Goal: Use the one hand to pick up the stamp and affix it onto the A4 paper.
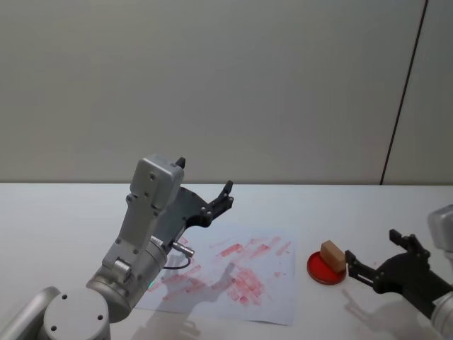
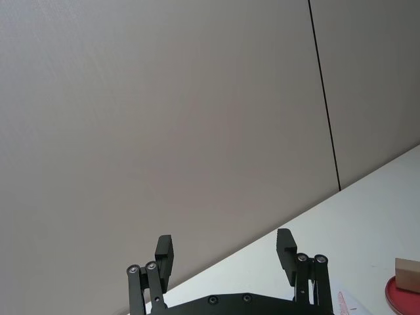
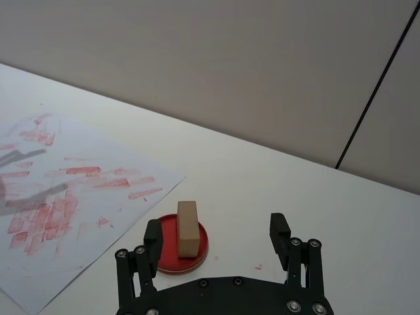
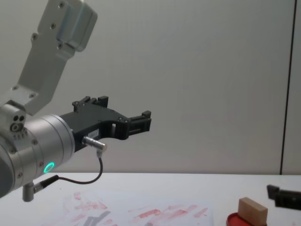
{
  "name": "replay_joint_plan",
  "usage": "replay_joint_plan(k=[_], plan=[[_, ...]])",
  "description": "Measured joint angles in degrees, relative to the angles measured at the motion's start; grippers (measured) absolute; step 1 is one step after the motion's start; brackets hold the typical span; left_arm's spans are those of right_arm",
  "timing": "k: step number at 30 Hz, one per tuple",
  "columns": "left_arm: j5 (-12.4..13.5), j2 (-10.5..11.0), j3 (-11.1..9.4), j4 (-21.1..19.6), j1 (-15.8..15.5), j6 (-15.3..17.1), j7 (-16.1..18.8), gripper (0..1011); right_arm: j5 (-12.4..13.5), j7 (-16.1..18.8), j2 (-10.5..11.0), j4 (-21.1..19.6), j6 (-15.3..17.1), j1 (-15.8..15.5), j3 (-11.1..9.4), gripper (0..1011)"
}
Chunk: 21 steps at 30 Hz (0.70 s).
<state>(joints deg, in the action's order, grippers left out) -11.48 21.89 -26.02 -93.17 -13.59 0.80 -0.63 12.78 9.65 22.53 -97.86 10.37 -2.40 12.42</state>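
Nothing is picked up yet. The stamp (image 1: 332, 254) stands on the red ink pad (image 1: 318, 271) at the lower right of the head view, just off the right edge of the A4 paper (image 1: 279, 292), and nothing is gripping it. The right end effector (image 1: 369, 250) sits at the far lower right, released, with its fingers spread wide. One finger is just beside the stamp, but I can't tell whether it touches. From the right wrist camera the stamp (image 3: 188, 227) stands upright on the ink pad (image 3: 199, 260), nearer one finger than the other, so the approach looks close but not centred. The left end effector (image 1: 205, 177) hangs raised over the left part of the paper, also released and holding nothing. It looks idle. The sheet lies flat on the white tabletop (image 1: 71, 212), already crowded with red marks, and the cleanest room is along its right and lower margins. By my reading, all the real work is ahead: squaring up on the stamp, closing, lifting it off the pad, carrying it left over the paper and pressing down.
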Motion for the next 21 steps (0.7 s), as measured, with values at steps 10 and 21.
replay_joint_plan(k=[10, 21], plan=[[0.00, 0.00, 0.00, 0.00, 0.00, 0.00, 0.00, 1002, -3.39, 1.36, -3.00, 5.67, 1.17, 3.96, 1.62, 1001], [0.00, 0.00, 0.00, 0.00, 0.00, 0.00, 0.00, 1002, -6.27, 1.83, -6.27, 11.47, 1.59, 7.97, 3.29, 1001]])
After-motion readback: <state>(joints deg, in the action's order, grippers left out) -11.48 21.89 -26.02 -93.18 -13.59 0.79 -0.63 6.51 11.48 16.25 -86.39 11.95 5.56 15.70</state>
